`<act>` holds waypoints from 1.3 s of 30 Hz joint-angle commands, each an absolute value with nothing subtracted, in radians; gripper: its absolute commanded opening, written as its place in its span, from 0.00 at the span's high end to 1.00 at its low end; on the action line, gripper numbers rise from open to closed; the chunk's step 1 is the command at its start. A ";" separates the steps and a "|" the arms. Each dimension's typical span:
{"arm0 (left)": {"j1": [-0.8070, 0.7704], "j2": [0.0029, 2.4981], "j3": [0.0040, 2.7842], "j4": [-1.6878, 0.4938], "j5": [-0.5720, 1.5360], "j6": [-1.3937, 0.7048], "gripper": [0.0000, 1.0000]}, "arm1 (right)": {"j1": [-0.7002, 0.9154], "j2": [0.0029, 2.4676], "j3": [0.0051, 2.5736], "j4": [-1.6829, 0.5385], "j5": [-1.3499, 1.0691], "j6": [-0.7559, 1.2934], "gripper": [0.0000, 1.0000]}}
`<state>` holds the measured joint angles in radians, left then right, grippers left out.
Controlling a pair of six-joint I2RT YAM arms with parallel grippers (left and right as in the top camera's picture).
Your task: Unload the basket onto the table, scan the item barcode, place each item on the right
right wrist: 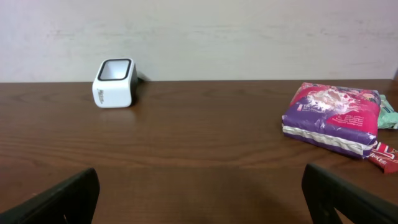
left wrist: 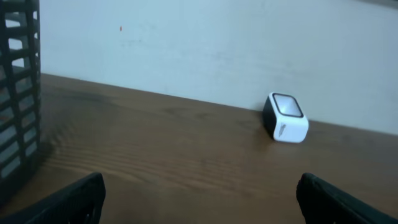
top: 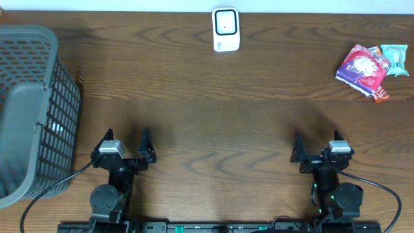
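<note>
Scanner [top: 226, 29], purple packet [top: 363, 65] — print unreadable

Worktop [top: 207, 97]: dark brown wood with a strong wavy grain running left to right, filling nearly the whole overhead view. The surface is matte with a faint sheen, and both wrist views show pale reflections towards the far edge. Wall [left wrist: 217, 50]: plain off-white with no fittings, meeting the worktop's far edge in a straight line. Overhead it shows only as a thin pale strip along the top. There is slight mottling on the paint and one small red speck [left wrist: 121, 28] high on the left. The light is soft and even, and shadows on the wood are blurred and low in contrast. No floor or window in view.
</note>
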<state>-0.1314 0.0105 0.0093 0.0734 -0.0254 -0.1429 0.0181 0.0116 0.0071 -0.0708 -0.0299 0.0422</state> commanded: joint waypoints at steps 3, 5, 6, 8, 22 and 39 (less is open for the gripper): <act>-0.102 0.001 0.004 -0.012 0.038 -0.011 0.02 | 0.032 0.005 0.006 -0.075 -0.035 0.055 0.01; -0.096 0.001 0.004 -0.074 0.033 -0.011 0.02 | 0.032 0.005 0.006 -0.075 -0.035 0.055 0.01; -0.093 0.001 0.004 -0.072 0.035 -0.011 0.02 | 0.032 0.005 0.006 -0.075 -0.035 0.055 0.01; -0.090 0.001 0.004 -0.071 0.026 -0.007 0.02 | 0.032 0.005 0.006 -0.075 -0.035 0.055 0.01; -0.088 0.001 0.004 -0.075 0.014 0.007 0.02 | 0.032 0.005 0.006 -0.075 -0.035 0.055 0.01; -0.062 0.001 0.004 -0.078 0.007 0.048 0.02 | 0.032 0.005 0.006 -0.075 -0.035 0.055 0.01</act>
